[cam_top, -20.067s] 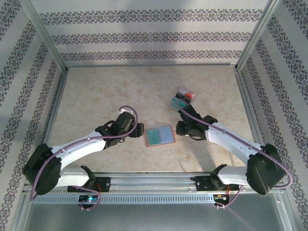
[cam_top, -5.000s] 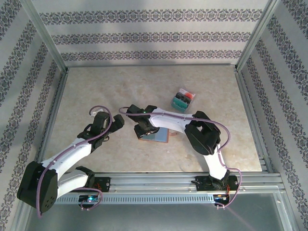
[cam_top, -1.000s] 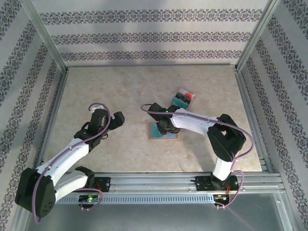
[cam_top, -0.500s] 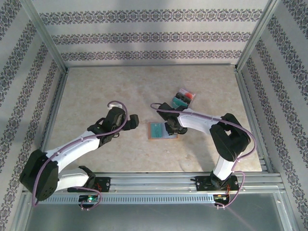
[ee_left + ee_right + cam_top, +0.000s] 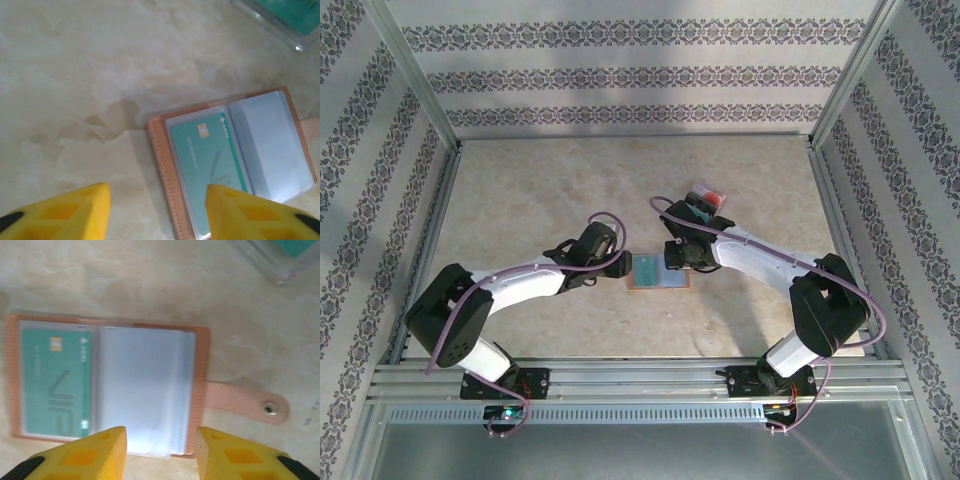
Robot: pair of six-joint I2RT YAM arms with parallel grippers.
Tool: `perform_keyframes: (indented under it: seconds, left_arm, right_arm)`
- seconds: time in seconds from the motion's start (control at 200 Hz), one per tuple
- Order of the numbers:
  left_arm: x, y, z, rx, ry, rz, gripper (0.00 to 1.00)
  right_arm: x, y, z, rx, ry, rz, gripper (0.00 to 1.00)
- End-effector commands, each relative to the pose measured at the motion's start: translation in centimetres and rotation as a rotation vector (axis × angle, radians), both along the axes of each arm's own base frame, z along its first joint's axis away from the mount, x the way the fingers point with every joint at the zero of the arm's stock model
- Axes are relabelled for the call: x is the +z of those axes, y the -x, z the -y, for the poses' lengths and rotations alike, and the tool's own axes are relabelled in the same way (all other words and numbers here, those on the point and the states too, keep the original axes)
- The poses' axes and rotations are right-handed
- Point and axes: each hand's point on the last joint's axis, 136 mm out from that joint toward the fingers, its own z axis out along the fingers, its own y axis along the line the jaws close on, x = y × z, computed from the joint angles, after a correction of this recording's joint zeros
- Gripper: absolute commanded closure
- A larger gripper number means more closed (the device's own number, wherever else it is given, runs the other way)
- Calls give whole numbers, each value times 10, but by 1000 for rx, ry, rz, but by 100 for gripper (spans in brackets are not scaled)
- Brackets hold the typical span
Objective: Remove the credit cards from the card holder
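Left pincer beside open card holder, long axis left-right

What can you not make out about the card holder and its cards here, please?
- Top view: right half of the card holder, under the right arm.
- Left wrist view: lower corner of the teal card, behind the left fingers; print blurred.
- Right wrist view: contents of the clear sleeves, lost in glare.

Salmon-pink card holder with frosted grey-white sleeves; teal credit card with white lettering and a gold chip on its 12 o'clock side. Table mottled beige marble. Walls white with grey floral stripes, fingertips yellow.
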Motion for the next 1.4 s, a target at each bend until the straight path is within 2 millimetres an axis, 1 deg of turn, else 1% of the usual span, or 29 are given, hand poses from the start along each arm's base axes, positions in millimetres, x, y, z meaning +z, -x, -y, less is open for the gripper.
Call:
perform_keyframes:
  seconds: [0.0, 0.08, 0.195, 0.41, 0.56, 0.65, 0.795, 1.024, 1.394]
  left_arm:
    - [2, -2, 17, -5, 65, -14, 49]
    - [-7, -1, 14, 6, 36, -38, 50]
    - [-15, 0, 8, 22, -5, -59, 54]
    - [-19, -1, -1, 80, -4, -65, 54]
    - [-21, -1, -4, 93, -3, -70, 53]
    - [-20, 0, -6, 99, -3, -69, 51]
    - [-19, -1, -7, 101, -1, -62, 48]
    - [-18, -2, 0, 80, 17, -63, 48]
    - [-20, -1, 4, 51, 18, -71, 60]
  right_arm:
    - [4, 2, -22, 10, -141, -22, 59]
    - [3, 1, -35, 18, -199, -34, 60]
    - [-2, 1, -48, 39, -217, -55, 63]
    - [-15, 1, -72, 92, -193, -93, 64]
    - [-27, 2, -80, 104, -180, -125, 64]
    - [-34, 2, -81, 104, -171, -140, 63]
    - [-41, 3, -74, 90, -137, -153, 62]
    - [-51, 6, -64, 65, -111, -175, 60]
    - [-66, 10, -57, 43, -82, -207, 59]
